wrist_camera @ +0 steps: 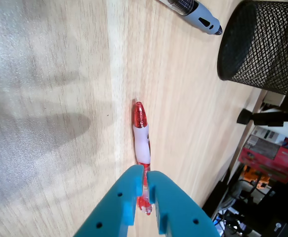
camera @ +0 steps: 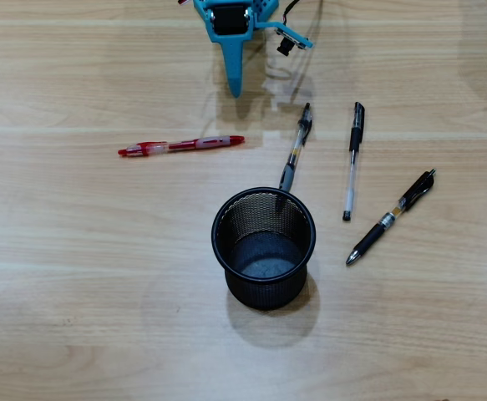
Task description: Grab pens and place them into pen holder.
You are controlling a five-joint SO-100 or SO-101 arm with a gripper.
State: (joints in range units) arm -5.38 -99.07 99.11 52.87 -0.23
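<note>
My blue gripper point(camera: 235, 88) hangs over the table's far edge in the overhead view, jaws shut to a thin slit with nothing in them. In the wrist view the gripper point(wrist_camera: 144, 171) points down at the red and clear pen point(wrist_camera: 142, 133), which lies flat on the wood point(camera: 180, 146), apart from the jaws. The black mesh pen holder point(camera: 218, 238) point(wrist_camera: 262, 49) stands upright and empty. A clear pen with black ends point(camera: 296, 154) point(wrist_camera: 198, 12) lies with one end at the holder's far rim. Another clear pen point(camera: 352, 159) and a black pen with a gold band point(camera: 391, 217) lie to the right.
A small black camera on a cable point(camera: 286, 46) hangs beside the arm. In the wrist view the table's edge runs down the right side, with a red box point(wrist_camera: 269, 160) and room clutter beyond it.
</note>
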